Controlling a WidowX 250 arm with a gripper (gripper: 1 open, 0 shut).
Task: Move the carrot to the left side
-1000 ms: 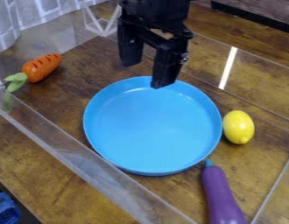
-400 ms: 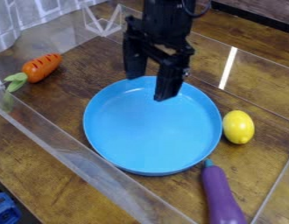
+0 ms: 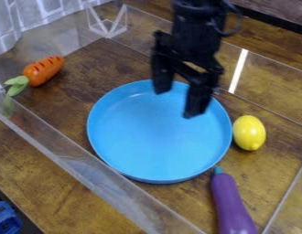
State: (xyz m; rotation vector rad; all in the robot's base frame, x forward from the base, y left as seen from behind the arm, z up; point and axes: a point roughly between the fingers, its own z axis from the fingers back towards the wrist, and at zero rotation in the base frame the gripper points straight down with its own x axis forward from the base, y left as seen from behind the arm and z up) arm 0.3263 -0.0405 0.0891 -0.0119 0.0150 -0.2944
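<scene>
The carrot (image 3: 42,69) is small and orange with a green leafy top. It lies on the wooden table at the far left. My gripper (image 3: 178,97) hangs over the far right part of the blue plate (image 3: 139,144), pointing straight down. Its two dark fingers stand open with nothing between them. The carrot is well off to the gripper's left, clear of the plate.
A yellow lemon (image 3: 249,132) lies right of the plate. A purple eggplant (image 3: 231,205) lies at the plate's near right edge. Clear plastic walls (image 3: 68,164) border the table on the left and near sides.
The gripper has moved to the right and downward over the plate, staying open. The carrot, lemon and eggplant have not moved.
</scene>
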